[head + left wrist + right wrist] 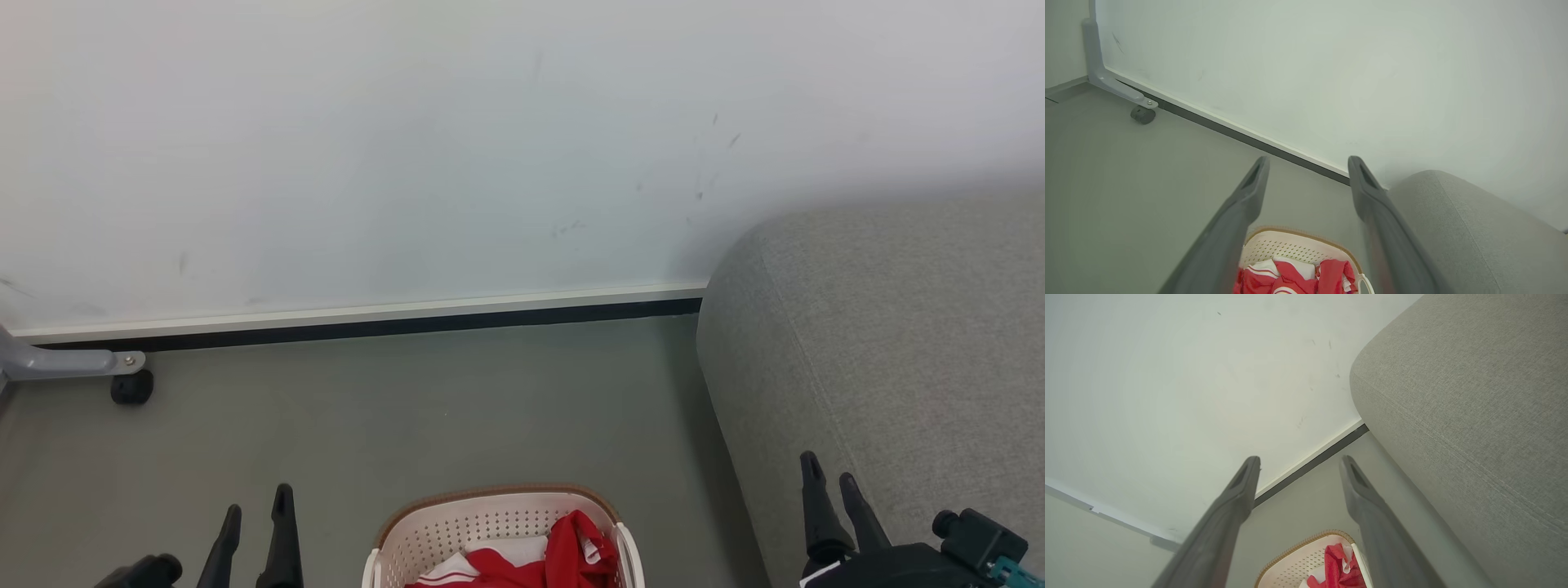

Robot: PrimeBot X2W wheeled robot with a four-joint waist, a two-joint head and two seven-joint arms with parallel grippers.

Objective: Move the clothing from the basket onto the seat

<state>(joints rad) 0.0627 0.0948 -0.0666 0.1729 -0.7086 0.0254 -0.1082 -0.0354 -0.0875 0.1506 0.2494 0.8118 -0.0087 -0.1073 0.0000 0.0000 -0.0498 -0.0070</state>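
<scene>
Red thin-fabric clothing [571,549] lies in the cream perforated plastic basket [473,523] beside the grey upholstered seat [882,343] — our left gripper [258,500] and right gripper [828,467] hover parted, holding nothing.

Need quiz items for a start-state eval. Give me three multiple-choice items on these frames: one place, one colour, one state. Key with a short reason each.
1. Where does the basket stand?
A. On the floor, left of the sofa in the head view
B. On top of the sofa
C. Hanging from the left arm's jaws

2. What is the main colour of the clothing in the basket?
A. Blue
B. Black
C. Red

3. What state are the jaws on the two arms in?
A. Both shut on clothing
B. Both open, holding nothing
C. Left open, right shut on the basket rim

Key:
1 A, the basket sits on grey floor beside the sofa's rounded end.
2 C, red fabric with white trim lies inside the basket.
3 B, each wrist view shows a wide gap with nothing gripped.
</scene>
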